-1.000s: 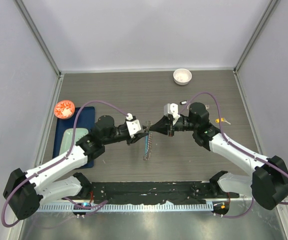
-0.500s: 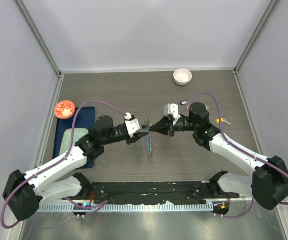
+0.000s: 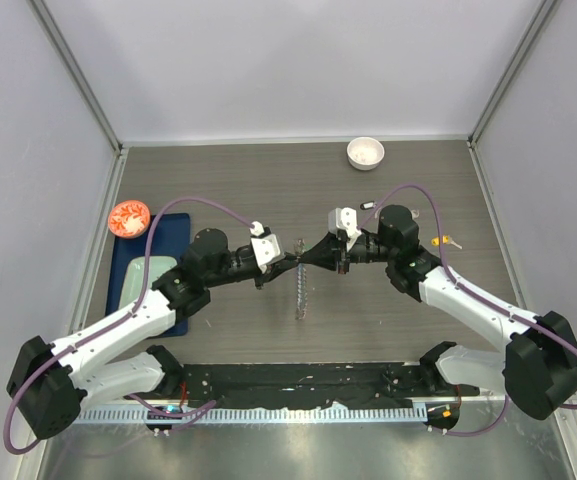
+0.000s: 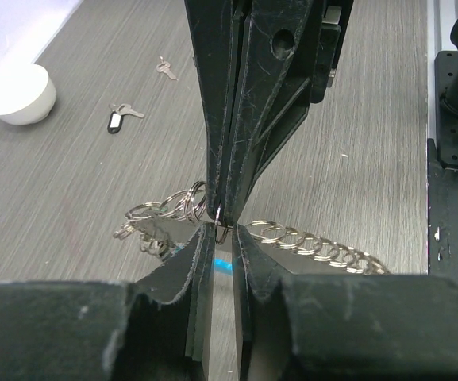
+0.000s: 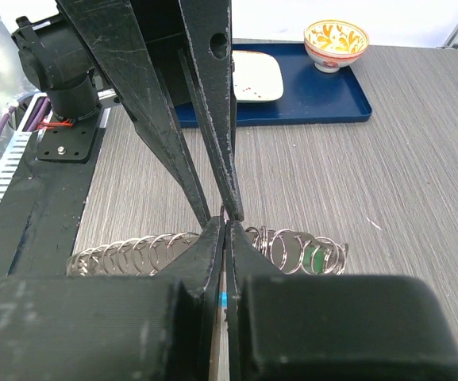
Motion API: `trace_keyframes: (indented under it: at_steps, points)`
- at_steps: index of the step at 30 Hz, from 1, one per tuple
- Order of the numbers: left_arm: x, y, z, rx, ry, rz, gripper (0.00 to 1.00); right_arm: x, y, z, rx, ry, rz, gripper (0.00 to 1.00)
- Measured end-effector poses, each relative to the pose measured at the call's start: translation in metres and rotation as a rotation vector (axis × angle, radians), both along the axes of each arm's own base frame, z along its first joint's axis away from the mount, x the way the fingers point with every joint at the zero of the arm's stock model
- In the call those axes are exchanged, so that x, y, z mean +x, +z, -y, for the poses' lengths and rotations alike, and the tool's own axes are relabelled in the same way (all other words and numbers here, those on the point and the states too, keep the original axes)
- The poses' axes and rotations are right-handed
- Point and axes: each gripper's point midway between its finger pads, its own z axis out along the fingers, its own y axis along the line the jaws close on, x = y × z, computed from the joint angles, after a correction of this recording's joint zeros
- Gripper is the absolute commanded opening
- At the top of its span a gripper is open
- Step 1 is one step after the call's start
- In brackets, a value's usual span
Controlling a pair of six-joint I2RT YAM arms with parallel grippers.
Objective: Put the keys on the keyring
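The keyring (image 3: 301,292), a loop of silver links, hangs over the table's middle where both grippers meet. My right gripper (image 3: 306,260) is shut on one small link at its tips (image 4: 218,211). My left gripper (image 4: 223,232) faces it, jaws a narrow gap apart, with that link (image 4: 222,233) between the tips. Links of the keyring (image 5: 133,250) spread to both sides below the right gripper (image 5: 227,224), and a green-tagged key (image 5: 317,255) sits among them. The blue segment (image 4: 222,264) shows underneath. A black-tagged key (image 4: 117,119) and a plain key (image 4: 163,69) lie loose on the table.
A small white bowl (image 3: 365,152) stands at the back right. A blue tray (image 3: 158,262) on the left carries a white plate (image 5: 256,75), with an orange patterned bowl (image 3: 129,217) at its far end. A small yellow-tagged thing (image 3: 448,241) lies beside the right arm.
The left gripper's jaws have narrowed around the link and edged towards the right gripper. The hanging keyring has swung slightly right and turned, hiding its blue segment from above.
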Motion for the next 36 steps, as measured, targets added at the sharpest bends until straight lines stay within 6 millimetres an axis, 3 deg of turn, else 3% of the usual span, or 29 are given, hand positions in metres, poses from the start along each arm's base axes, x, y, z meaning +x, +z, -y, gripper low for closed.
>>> trace_keyframes:
  at_steps: [6,9,16,19,20,23,31,36]
  points:
    - [0.0,0.0,0.0,0.001,0.001,-0.002,0.1,0.0,0.0,0.0,0.0,-0.001,0.0,0.01]
    - [0.001,-0.001,0.0,0.003,0.003,-0.004,0.0,0.001,0.0,0.0,0.0,-0.001,0.002,0.01]
    - [0.007,-0.001,-0.002,0.007,0.036,-0.002,0.0,-0.001,0.0,0.0,0.0,0.007,0.001,0.02]
    - [0.009,-0.001,-0.003,0.009,0.051,-0.002,0.0,-0.001,0.0,0.0,0.0,0.006,-0.002,0.28]
    - [0.01,-0.002,-0.004,0.011,0.057,-0.002,0.0,-0.001,0.0,0.0,0.0,0.006,-0.006,0.42]
    - [0.013,-0.008,-0.008,0.033,0.09,-0.016,0.0,-0.003,0.002,-0.001,0.01,0.009,-0.017,0.64]
    - [0.016,-0.003,-0.021,0.04,0.158,-0.01,0.0,0.017,0.02,0.006,0.053,-0.174,-0.098,0.97]
    - [0.01,0.015,-0.03,-0.007,0.174,0.024,0.0,0.063,0.038,0.029,0.117,-0.527,-0.209,0.98]
